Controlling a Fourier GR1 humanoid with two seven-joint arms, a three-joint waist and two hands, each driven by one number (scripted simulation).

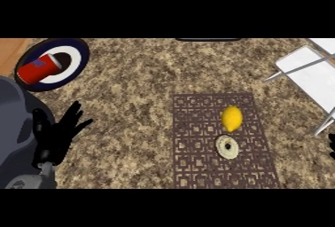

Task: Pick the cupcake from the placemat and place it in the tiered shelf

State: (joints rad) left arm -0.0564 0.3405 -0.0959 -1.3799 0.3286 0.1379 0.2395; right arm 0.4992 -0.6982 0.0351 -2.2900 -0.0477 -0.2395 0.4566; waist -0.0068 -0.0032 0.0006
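Cupcake (226,146) is seen lying untouched on the placemat (196,168), just below a lemon (231,118); nothing has been placed in the tiered shelf (307,73) at the upper right. The left hand (60,133) is held open and empty. Only a sliver of the right hand (332,146) is shown, its state untellable. Grasp, carry and placement are all judged left.

Light: even, moderately bright, no clear source | Shadows: faint, soft, none cast strongly on the speckled counter (131,111) | Glare: none | Focus: slightly soft throughout | Edges: no visible distortion
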